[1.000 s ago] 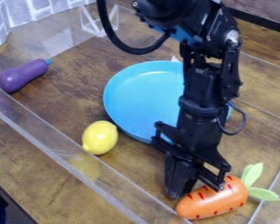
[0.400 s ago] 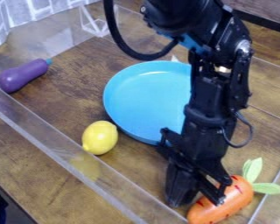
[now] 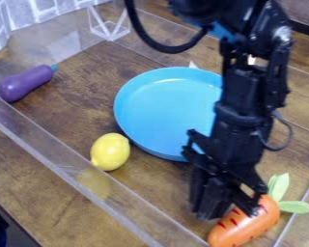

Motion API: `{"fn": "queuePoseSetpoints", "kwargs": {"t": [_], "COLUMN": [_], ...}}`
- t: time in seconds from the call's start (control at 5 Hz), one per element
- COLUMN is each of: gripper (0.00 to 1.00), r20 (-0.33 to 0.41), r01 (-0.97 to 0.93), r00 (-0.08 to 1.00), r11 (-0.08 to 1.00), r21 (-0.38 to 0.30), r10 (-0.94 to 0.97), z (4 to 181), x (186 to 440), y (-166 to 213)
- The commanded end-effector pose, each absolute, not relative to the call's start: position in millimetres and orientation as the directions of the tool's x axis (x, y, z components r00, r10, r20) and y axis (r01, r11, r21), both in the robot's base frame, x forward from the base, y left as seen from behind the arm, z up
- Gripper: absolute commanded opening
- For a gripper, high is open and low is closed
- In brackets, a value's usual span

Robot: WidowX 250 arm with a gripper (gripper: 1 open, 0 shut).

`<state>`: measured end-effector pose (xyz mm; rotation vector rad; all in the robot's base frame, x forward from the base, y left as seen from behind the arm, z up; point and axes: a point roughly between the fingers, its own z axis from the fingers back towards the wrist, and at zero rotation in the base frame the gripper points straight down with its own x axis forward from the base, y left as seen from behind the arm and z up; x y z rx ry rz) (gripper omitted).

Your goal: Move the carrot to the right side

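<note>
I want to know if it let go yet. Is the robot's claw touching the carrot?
Cannot tell. In the camera view the gripper fingertips overlap the carrot top edge, with neither plain contact nor a gap visible.

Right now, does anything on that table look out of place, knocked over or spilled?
Nothing stands out. The eggplant, lemon and blue plate lie undisturbed on the wood, and the gripper sits right at the carrot near the bottom right corner.

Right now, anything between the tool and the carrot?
Nothing visible. The tool sits right on the carrot at the table's right front, fingers down against its upper end. The lemon and blue plate lie off to the left.
</note>
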<state>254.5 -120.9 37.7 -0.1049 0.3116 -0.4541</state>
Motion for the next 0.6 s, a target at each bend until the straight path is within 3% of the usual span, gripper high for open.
{"fn": "queuePoseSetpoints", "kwargs": {"t": [0.0, 0.4], "gripper": [0.00, 0.00], "r20": [-0.216, -0.222], "r01": [0.476, 0.489], "r00": [0.838, 0.828], "r11": [0.865, 0.857], "r21": [-0.159, -0.164], "r10": [-0.501, -0.515], "z": [59.2, 37.4], "x": [262, 268], "y": [-136, -127]}}
